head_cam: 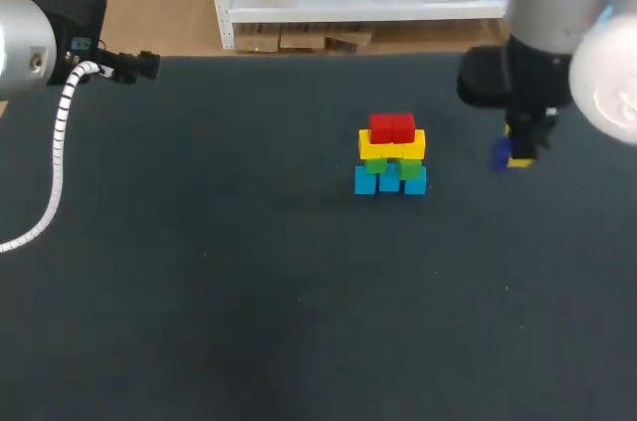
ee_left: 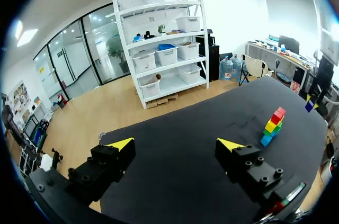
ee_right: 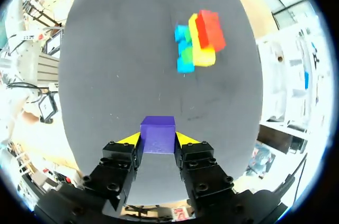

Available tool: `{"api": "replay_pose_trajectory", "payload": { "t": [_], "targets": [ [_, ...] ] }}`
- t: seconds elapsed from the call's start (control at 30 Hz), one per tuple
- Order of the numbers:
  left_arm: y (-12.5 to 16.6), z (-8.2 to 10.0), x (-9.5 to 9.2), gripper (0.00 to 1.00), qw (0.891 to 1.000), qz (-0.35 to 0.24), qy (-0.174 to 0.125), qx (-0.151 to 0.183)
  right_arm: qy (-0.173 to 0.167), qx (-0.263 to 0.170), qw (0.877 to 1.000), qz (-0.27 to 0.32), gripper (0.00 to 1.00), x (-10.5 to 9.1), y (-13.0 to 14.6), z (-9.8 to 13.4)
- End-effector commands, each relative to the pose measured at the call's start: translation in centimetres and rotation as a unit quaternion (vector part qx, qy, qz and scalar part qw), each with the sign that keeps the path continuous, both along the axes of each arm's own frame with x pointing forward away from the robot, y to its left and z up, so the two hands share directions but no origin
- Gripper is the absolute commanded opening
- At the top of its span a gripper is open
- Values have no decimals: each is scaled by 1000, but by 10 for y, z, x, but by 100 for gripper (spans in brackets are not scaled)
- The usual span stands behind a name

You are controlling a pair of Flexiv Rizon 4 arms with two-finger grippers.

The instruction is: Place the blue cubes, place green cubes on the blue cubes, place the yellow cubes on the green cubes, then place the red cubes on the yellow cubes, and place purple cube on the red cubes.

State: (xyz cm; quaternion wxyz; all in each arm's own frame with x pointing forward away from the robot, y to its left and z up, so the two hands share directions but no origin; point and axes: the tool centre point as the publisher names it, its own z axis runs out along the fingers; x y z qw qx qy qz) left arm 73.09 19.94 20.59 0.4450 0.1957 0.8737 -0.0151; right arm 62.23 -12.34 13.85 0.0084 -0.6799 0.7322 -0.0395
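A stack stands mid-table: blue cubes (head_cam: 389,181) at the base, green cubes (head_cam: 393,167) on them, yellow cubes (head_cam: 391,145) above, red cubes (head_cam: 391,127) on top. The same stack (ee_right: 197,41) shows ahead of my right gripper, and far off as a small stack (ee_left: 273,126) in the left wrist view. My right gripper (ee_right: 158,138) is shut on the purple cube (ee_right: 158,134), both yellow tips against its sides. From the head view, the purple cube (head_cam: 504,153) hangs under the right gripper (head_cam: 519,156), to the right of the stack. My left gripper (ee_left: 177,145) is open and holds nothing, at the table's far left.
The dark table (head_cam: 249,272) stretches bare around the stack. My left arm's white coiled cable (head_cam: 58,142) hangs over the table's left edge.
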Motion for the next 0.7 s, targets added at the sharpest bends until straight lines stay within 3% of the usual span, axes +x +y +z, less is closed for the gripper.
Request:
{"api": "replay_pose_trajectory", "payload": {
  "t": [0.03, 0.7],
  "targets": [
    [0, -1, 0, 100, 1000, 1, -2, -1, 21, -1, 1000, 15, 0, 12, 19, 20],
    [0, -1, 0, 100, 1000, 1, -2, -1, 29, 19, 996, 80, 0, 49, 81, 23]
  ]
}}
